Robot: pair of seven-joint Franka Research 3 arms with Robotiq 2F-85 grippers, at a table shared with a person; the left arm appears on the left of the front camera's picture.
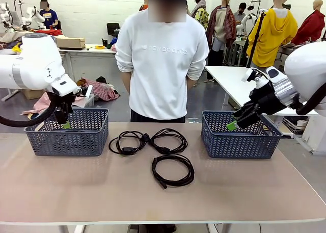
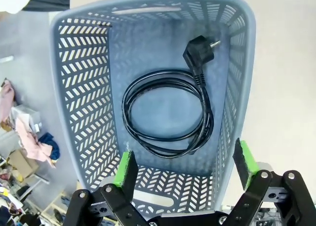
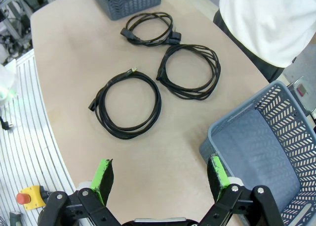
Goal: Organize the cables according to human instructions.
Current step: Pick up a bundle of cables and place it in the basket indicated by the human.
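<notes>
The nearest cable [image 1: 175,183] is lying coiled on the table [image 1: 76,187], with the left coil [image 1: 111,144] and right coil [image 1: 184,141] just beyond. A fourth cable [image 2: 126,107] is resting in the left basket [image 2: 79,112] under the left gripper [image 2: 185,154], which is gaping wide and empty, as is the right gripper [image 3: 160,166] by the right basket [image 3: 276,152]. The cords are looking light, limp and springy; pinching across a loop's bundled strands seems the surest hold.

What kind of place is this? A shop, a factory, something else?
Most likely a robotics lab or test workshop: a white robot arm on each side of a table with coiled cables, a red emergency-stop button nearby, cluttered worktables behind.
</notes>
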